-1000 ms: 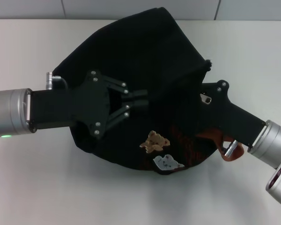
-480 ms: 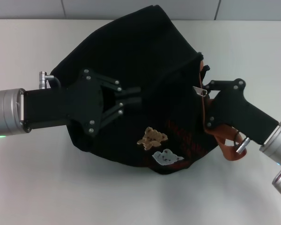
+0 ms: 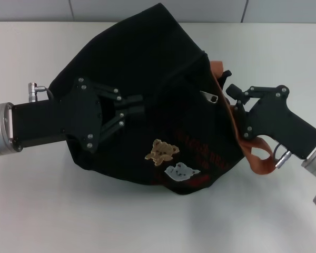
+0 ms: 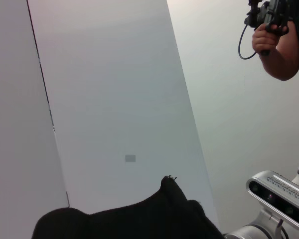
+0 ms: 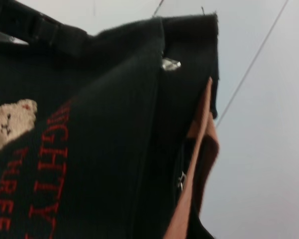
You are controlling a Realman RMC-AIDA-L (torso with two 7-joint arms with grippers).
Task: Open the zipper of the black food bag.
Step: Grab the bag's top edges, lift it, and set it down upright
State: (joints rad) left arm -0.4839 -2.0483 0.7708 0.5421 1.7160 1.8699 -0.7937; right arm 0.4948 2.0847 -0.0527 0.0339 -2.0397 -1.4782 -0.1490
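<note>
Right on the side of the black food bag (image 3: 147, 63), find the zipper (image 3: 210, 97), with its small silver pull just beside the brown strap (image 3: 253, 158). Hard to tell how far open. Lying on its side on the white counter (image 3: 42, 211), soft and floppy. No way to see inside the bag, so no telling the contents.

Left tool (image 3: 132, 105): nearly closed, seemingly pinched on a fold of the bag's cloth, likely to hold the bag in place. Right tool (image 3: 233, 99): near the silver pull, right by the strap. Closed, but cannot tell whether holding anything.

Could go wrong: grabbing the big strap and not the tiny pull, with the two so close together. Could also drag the whole bag along after a slipped left pinch, with no zip opening at all.
</note>
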